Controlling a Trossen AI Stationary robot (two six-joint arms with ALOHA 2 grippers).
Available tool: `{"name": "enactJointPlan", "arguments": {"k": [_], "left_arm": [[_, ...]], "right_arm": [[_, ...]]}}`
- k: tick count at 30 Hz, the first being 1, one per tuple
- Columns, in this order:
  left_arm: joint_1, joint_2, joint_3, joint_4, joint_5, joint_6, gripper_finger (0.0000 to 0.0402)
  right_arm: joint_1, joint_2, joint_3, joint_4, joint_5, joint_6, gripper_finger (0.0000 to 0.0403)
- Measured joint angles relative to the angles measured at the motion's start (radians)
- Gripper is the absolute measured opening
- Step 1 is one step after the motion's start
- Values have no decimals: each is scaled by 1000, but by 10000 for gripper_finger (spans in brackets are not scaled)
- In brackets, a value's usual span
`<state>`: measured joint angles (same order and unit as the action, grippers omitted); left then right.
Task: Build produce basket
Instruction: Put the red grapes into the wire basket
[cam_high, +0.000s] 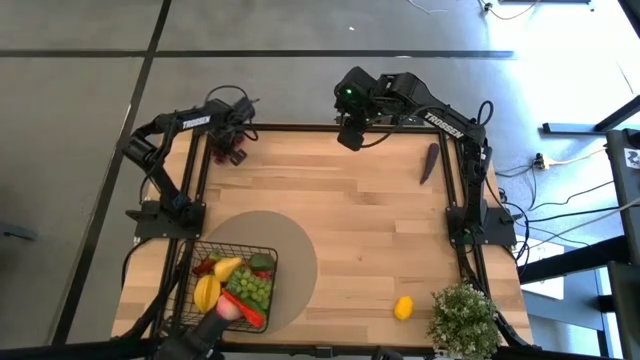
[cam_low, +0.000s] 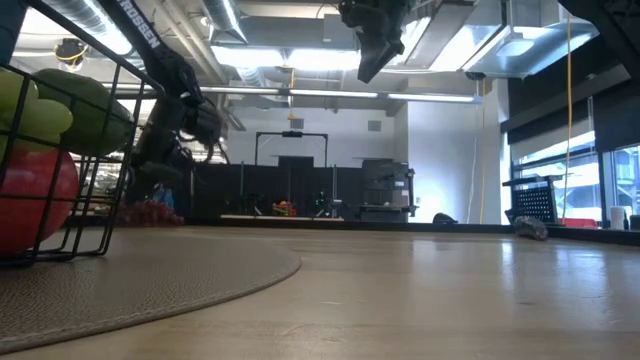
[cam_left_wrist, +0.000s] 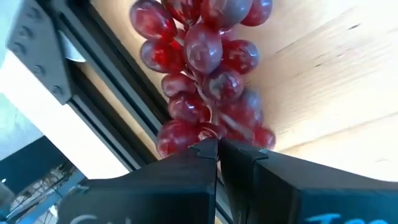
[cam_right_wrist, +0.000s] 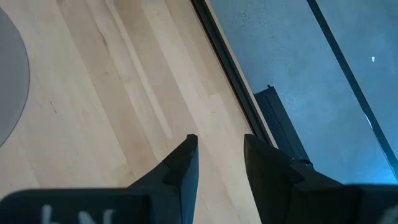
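The basket, a square black wire-mesh box, is sitting at the near left corner of the counter, partly on a round tan mat. It is holding a heap of toy produce: yellow fruits, green grapes, a red piece and a pink peach at its near edge. In the low view the wire grid is showing a red apple beneath green fruit.

A bunch of purple-red grapes is lying at the far left edge of the counter, against the black frame rail. The left claw is pressing its fingers nearly together on the bunch's lower grapes. The right claw is hovering high over the far edge, fingers narrowly apart and holding nothing.

An eggplant is lying near the far right edge, and a lemon is resting near a bushy potted plant at the near right corner.

The counter is pale wood planking. Beyond it, grey floor, ceiling lights and dark equipment racks are showing.
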<state>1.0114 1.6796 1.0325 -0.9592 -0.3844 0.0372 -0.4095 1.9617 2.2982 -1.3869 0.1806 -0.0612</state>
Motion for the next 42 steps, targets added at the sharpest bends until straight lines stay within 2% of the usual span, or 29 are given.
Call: {"name": "enactJointPlan", "arguments": {"k": [14, 19, 26, 31, 38, 42], "left_arm": [[-97, -313, 1, -49, -2, 25, 0], [-175, -443, 1, -104, -65, 8, 0], [-284, -612, 1, -184, -44, -34, 0], [-360, -725, 1, -249, 10, -53, 0], [-451, -894, 51, -313, 167, -47, 0], [-503, -978, 125, -316, 307, -51, 0]], "right_arm": [[0, 0, 0, 10, 1, 0, 119], [0, 0, 0, 38, 1, 6, 119], [0, 0, 0, 60, -5, 5, 119], [0, 0, 0, 60, -169, -37, 119], [0, 0, 0, 86, -403, -101, 119], [1, 0, 0, 109, -518, -101, 119]]}}
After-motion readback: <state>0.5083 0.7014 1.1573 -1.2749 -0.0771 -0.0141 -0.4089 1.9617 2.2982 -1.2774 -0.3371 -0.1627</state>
